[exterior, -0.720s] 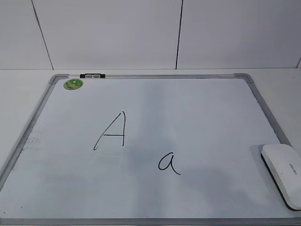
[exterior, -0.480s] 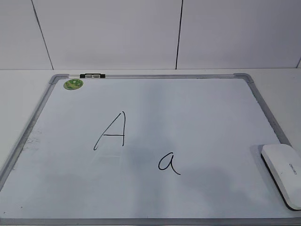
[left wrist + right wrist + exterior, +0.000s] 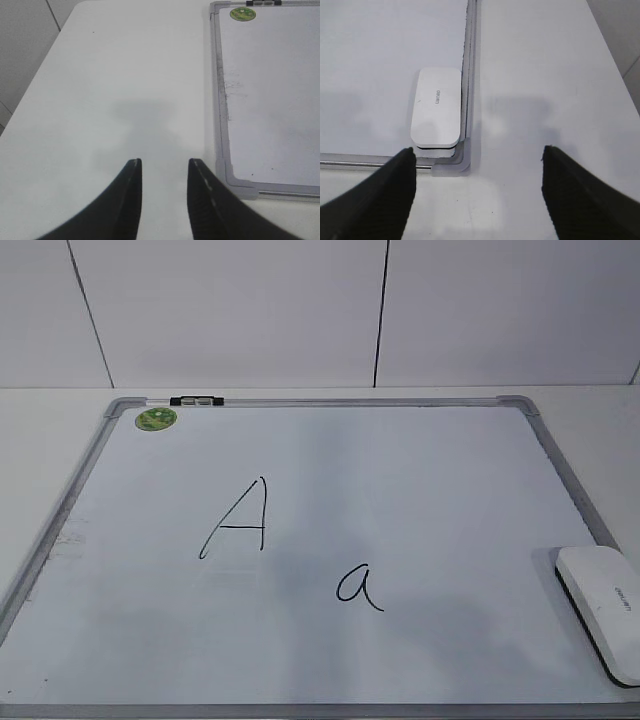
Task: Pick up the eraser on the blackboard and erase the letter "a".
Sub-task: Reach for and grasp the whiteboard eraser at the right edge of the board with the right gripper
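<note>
The blackboard [image 3: 330,403] is a white board with a grey frame lying flat on the table. A small cursive "a" [image 3: 359,587] is drawn near its front middle. The white eraser [image 3: 600,608] lies in the board's front right corner; it also shows in the right wrist view [image 3: 436,107]. My right gripper [image 3: 478,152] is wide open, above the table just off the board's corner, short of the eraser. My left gripper [image 3: 164,164] is open and empty over the bare table left of the board [image 3: 216,75]. Neither gripper shows in the exterior view.
A larger capital "A" [image 3: 238,518] is drawn left of the "a". A green round sticker [image 3: 156,419] and a black clip [image 3: 195,400] sit at the board's far left corner. White table [image 3: 120,75] surrounds the board; a white wall stands behind.
</note>
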Tool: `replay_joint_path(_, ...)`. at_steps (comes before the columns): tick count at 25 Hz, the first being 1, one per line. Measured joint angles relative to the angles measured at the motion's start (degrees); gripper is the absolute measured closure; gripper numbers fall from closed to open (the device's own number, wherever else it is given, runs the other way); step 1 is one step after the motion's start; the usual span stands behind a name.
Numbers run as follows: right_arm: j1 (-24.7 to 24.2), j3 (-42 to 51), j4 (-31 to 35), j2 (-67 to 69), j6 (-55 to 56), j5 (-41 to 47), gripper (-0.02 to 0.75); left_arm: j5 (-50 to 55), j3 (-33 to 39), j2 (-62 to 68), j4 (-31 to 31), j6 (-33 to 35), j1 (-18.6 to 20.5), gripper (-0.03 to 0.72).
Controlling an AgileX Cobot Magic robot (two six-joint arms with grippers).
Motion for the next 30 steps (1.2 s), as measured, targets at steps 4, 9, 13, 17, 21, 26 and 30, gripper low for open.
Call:
replay_joint_path(4, 0.0, 0.0, 0.0, 0.0, 0.0, 0.0, 0.145, 0.0, 0.0, 0.0, 0.0, 0.0, 0.0, 0.453)
replay_joint_path(9, 0.0, 0.0, 0.4, 0.0, 0.0, 0.0, 0.145, 0.0, 0.0, 0.0, 0.0, 0.0, 0.0, 0.453)
replay_joint_path(13, 0.89, -0.1, 1.02, 0.0, 0.0, -0.16, 0.145, 0.0, 0.0, 0.0, 0.0, 0.0, 0.0, 0.453)
replay_joint_path(17, 1.05, -0.82, 1.38, 0.86, 0.0, -0.81, 0.145, 0.0, 0.0, 0.0, 0.0, 0.0, 0.0, 0.453)
replay_joint_path(21, 1.05, -2.19, 2.73, 7.11, -1.36, -2.4, 0.145, 0.0, 0.0, 0.0, 0.0, 0.0, 0.0, 0.453)
replay_joint_path(26, 1.05, -4.83, 4.11, 13.17, -3.1, -4.11, 0.145, 0.0, 0.0, 0.0, 0.0, 0.0, 0.0, 0.453)
replay_joint_path(30, 1.05, -7.54, 4.24, 16.94, -3.57, -4.34, 0.145, 0.0, 0.0, 0.0, 0.0, 0.0, 0.0, 0.453)
